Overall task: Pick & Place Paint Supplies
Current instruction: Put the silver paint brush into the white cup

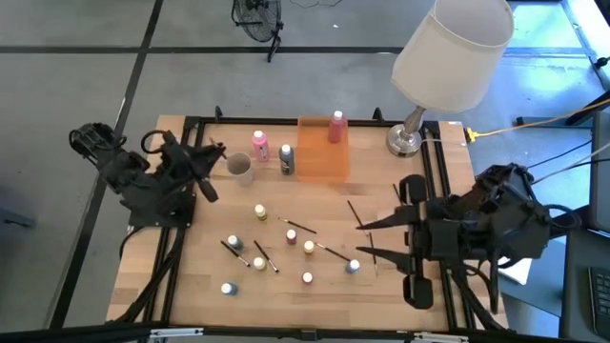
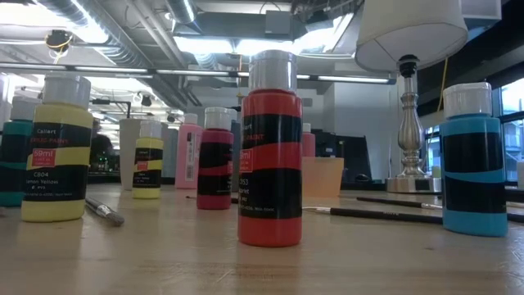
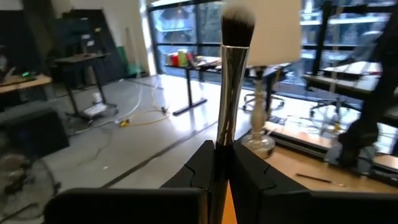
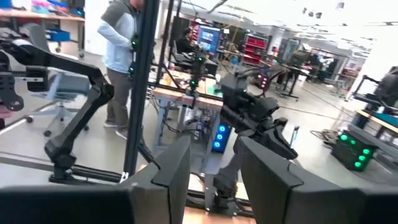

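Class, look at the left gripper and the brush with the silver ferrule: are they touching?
Touching. The left wrist view shows the left gripper with its jaws shut on the brush, whose handle stands pinched upright between them.

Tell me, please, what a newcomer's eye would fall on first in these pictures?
Probably the big white-shaded lamp at the table's far right corner, looming over the orange tray. Next, the brush clamped upright in the left gripper, then the small paint bottles scattered across the wooden table.
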